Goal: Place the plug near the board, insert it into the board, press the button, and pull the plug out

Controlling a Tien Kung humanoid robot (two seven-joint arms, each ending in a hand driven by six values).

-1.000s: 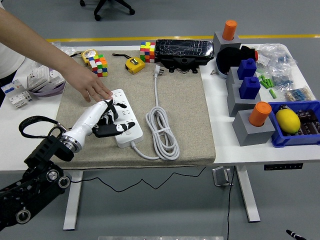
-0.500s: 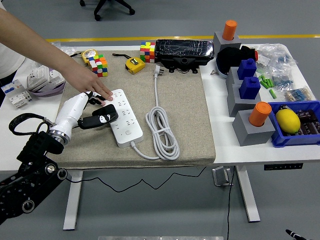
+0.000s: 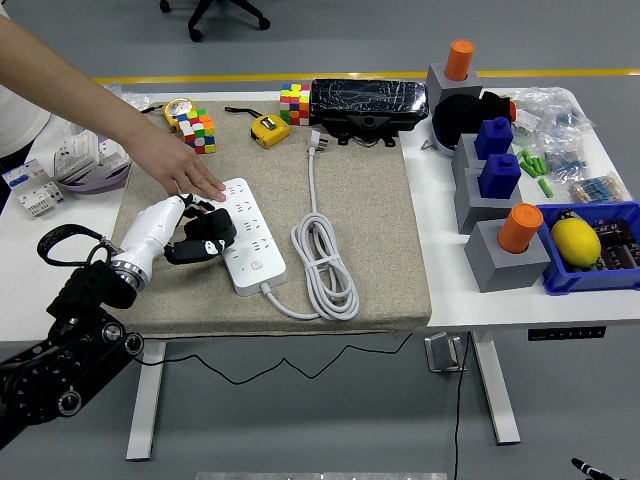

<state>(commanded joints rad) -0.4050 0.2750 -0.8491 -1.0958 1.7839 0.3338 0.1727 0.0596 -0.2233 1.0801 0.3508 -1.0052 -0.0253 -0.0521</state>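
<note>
White-shelled left hand (image 3: 195,232), fingers open around the black plug (image 3: 205,232), has drawn back off the board (image 3: 250,248) to its left edge on the mat (image 3: 370,230), and the pull-out is still to come while a person's hand (image 3: 192,175) steadies the board's far end.

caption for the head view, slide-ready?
Left robot hand is open around a black plug in the white power strip while a person's hand steadies the strip.
</note>
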